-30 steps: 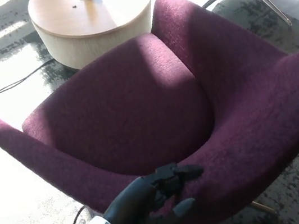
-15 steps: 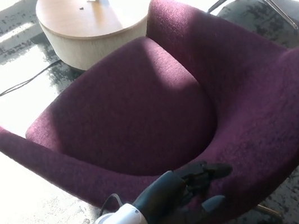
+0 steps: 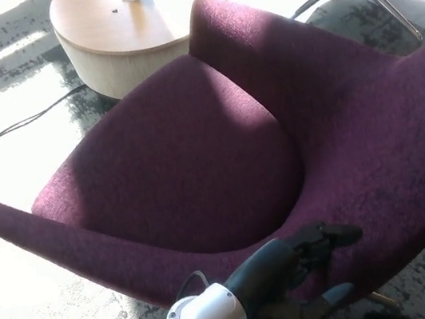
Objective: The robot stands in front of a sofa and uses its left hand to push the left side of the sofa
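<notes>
Head view is showing the left hand (image 3: 313,261), fingers spread, pressing the lower-centre padded edge of the frame-filling purple sofa (image 3: 188,155), likely heavy yet soft-covered, best pushed there.

Two purple seats (image 3: 195,154), one round wooden table (image 3: 107,30), one hand (image 3: 313,261), one floor cable (image 3: 21,123).

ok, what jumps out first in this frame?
The big purple sofa fills most of the head view, its seat mostly in shadow. At the bottom edge the robot's left hand presses against the sofa's near outer side, fingers spread on the fabric. A round wooden table sits behind it, top left.
</notes>
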